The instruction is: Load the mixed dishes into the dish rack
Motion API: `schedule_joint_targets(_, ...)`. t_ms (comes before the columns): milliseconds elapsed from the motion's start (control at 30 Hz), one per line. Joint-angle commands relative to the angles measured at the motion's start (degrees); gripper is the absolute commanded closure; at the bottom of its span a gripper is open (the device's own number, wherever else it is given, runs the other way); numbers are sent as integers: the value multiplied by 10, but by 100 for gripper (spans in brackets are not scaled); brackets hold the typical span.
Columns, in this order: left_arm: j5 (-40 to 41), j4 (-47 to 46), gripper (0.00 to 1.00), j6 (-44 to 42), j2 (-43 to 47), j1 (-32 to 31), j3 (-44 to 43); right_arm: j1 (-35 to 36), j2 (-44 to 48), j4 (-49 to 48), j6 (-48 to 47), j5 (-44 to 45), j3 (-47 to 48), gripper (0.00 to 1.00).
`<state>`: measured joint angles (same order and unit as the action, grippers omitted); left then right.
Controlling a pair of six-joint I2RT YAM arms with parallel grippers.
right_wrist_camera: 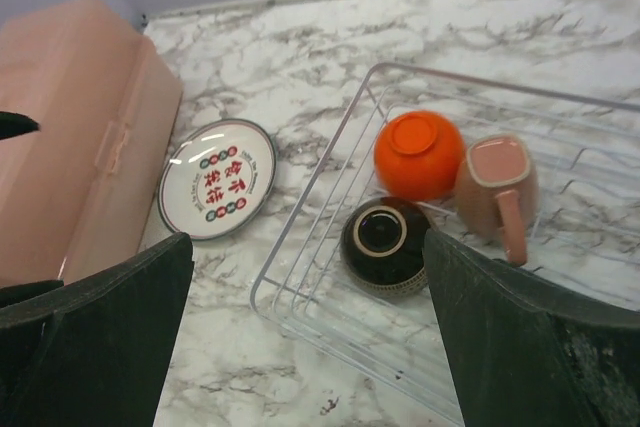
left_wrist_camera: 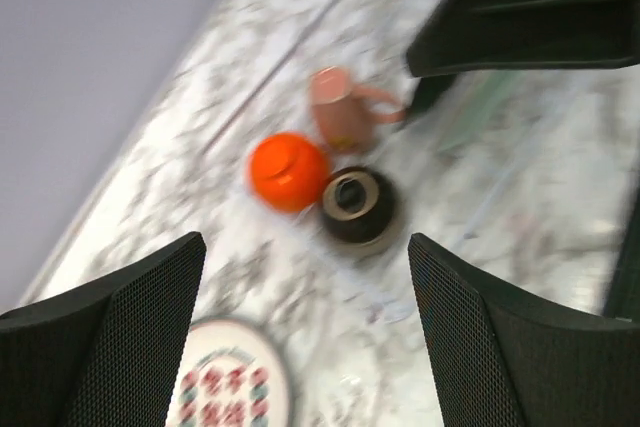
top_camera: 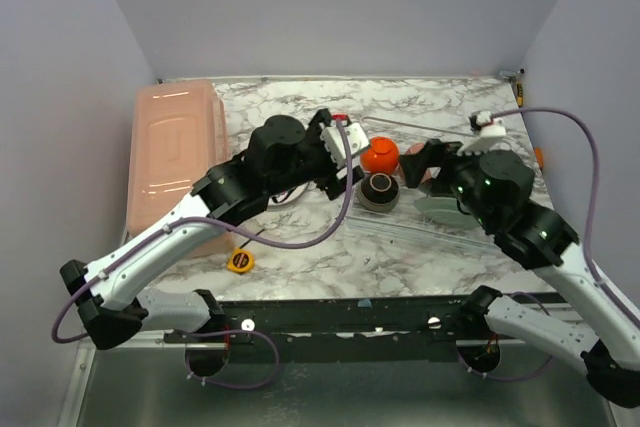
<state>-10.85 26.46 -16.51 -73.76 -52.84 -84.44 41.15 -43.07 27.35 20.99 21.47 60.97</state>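
Left pincer [left_wrist_camera: 305,247] and right pincer [right_wrist_camera: 307,242], mine: both spread wide, empty. Dish rack [right_wrist_camera: 333,152], centre-right: orange bowl [right_wrist_camera: 418,155], dark bowl [right_wrist_camera: 385,245], mug [right_wrist_camera: 497,187] loaded. Patterned plate [right_wrist_camera: 217,179], left-centre, on worktop [right_wrist_camera: 300,47]: I judge it next, needing a rim grasp.

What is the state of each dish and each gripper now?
orange bowl: upside down, in the dish rack.
dark brown bowl: upside down, in the rack, beside it.
mug: in the rack, which end is up unclear.
teal plate: mostly hidden under the right arm, unclear.
patterned plate: flat, face up, on the table outside the rack.
left gripper: open, empty.
right gripper: open, empty.
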Motion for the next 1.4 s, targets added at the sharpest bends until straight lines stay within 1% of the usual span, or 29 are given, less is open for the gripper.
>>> schedule_joint_targets(0, 353, -89, 17, -95, 92, 1, 144, 0, -90, 5, 83, -37, 35, 0)
schedule_joint_targets(33, 396, -136, 16, -116, 118, 2, 183, -1, -108, -2, 92, -45, 39, 0)
schedule_joint_targets(100, 441, -237, 12, -152, 183, 3, 276, 0, -142, -24, 113, -65, 45, 0)
schedule_joint_targets(200, 456, -360, 9, -177, 279, 7, 378, 0, -209, -58, 143, -115, 56, 0)
schedule_joint_targets(300, 467, -430, 8, -181, 345, 10, 442, 3, -297, -62, 169, -159, 95, 0)
schedule_joint_targets(400, 462, -476, 6, -200, 378, 10, 486, 10, -382, -55, 195, -160, 137, 0)
schedule_joint_targets(533, 480, -506, 4, -227, 383, 11, 495, 27, -482, -54, 226, -137, 196, 0)
schedule_joint_targets(667, 478, -510, 4, -224, 388, 15, 504, 43, -603, -30, 243, -143, 282, 0)
schedule_joint_targets(867, 463, -503, 5, -219, 379, 16, 505, 46, -723, -44, 237, -155, 342, 1)
schedule_joint_targets(1000, 452, -492, 5, -207, 371, 16, 501, 46, -765, -33, 227, -141, 365, 3)
schedule_joint_targets(1200, 444, -489, 5, -202, 369, 16, 501, 43, -796, -36, 222, -147, 359, 4)
schedule_joint_targets(1367, 443, -488, 5, -201, 367, 16, 501, 33, -815, -52, 230, -176, 354, 14)
